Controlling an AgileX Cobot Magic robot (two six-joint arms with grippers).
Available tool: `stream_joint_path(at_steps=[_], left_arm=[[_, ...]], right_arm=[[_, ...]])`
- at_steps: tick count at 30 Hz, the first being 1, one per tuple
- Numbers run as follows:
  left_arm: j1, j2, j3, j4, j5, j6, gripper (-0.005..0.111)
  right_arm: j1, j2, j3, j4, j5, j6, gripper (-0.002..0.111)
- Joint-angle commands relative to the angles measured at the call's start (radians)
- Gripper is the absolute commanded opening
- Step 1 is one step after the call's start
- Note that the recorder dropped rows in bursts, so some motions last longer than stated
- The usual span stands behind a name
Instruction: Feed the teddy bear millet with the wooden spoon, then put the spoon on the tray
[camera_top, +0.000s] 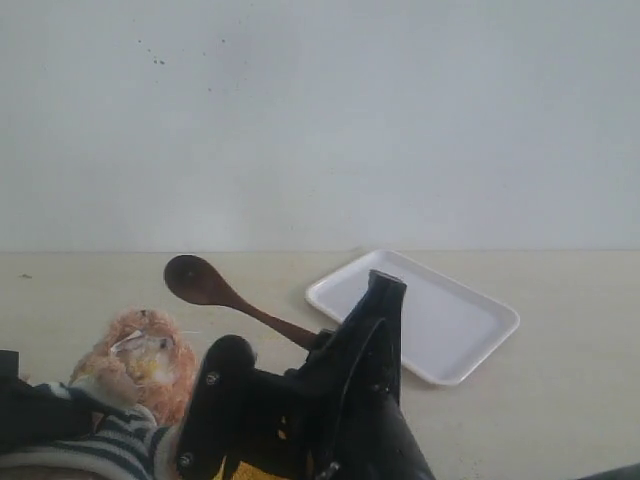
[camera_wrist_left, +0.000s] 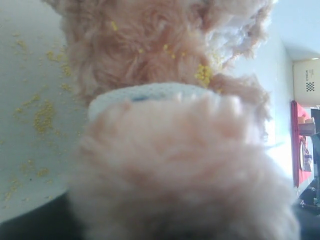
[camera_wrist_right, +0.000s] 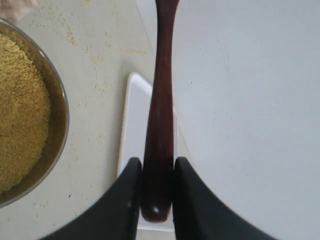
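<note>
The teddy bear (camera_top: 140, 362) sits at the lower left, with yellow grains on its face. Its fur (camera_wrist_left: 165, 150) fills the left wrist view and hides the left gripper's fingers; the dark left arm (camera_top: 30, 410) presses against its striped shirt. My right gripper (camera_wrist_right: 157, 162) is shut on the handle end of the wooden spoon (camera_wrist_right: 161, 100). The spoon (camera_top: 205, 284) is held in the air, its oval bowl just above and right of the bear's head. The millet (camera_wrist_right: 17, 112) heaps a metal bowl beside the gripper. The white tray (camera_top: 455, 320) lies to the right.
Loose grains are scattered on the table (camera_wrist_left: 42, 115) around the bear and near the metal bowl (camera_wrist_right: 59, 120). The right arm (camera_top: 340, 410) hides most of the bowl in the exterior view. A pale wall stands behind the table.
</note>
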Motion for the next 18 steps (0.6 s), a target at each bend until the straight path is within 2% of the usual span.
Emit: stream_joint_path(at_steps=[1,5,9,12,15,18], left_arm=[[0.001,-0.012,0.003,-0.021,0.031,0.007,0.004],[0.001,-0.012,0.003,-0.029,0.031,0.007,0.004],[0.001,-0.012,0.003,-0.066,0.035,0.007,0.004],[0.001,-0.012,0.003,-0.086,0.035,0.007,0.004],[0.001,-0.012,0.003,-0.108,0.037,0.007,0.004],[0.001,-0.012,0.003,-0.155,0.037,0.007,0.004]], right_arm=[[0.004,-0.042,0.019,-0.003,0.022,0.059,0.0],[-0.006,-0.099,0.019,-0.004,-0.002,0.052,0.0],[-0.074,-0.189,0.019,0.097,-0.168,-0.044,0.0],[-0.18,-0.267,0.019,0.311,-0.358,-0.212,0.0],[-0.274,-0.323,0.019,0.544,-0.473,-0.408,0.0],[-0.334,-0.36,0.015,0.692,-0.522,-0.511,0.0]])
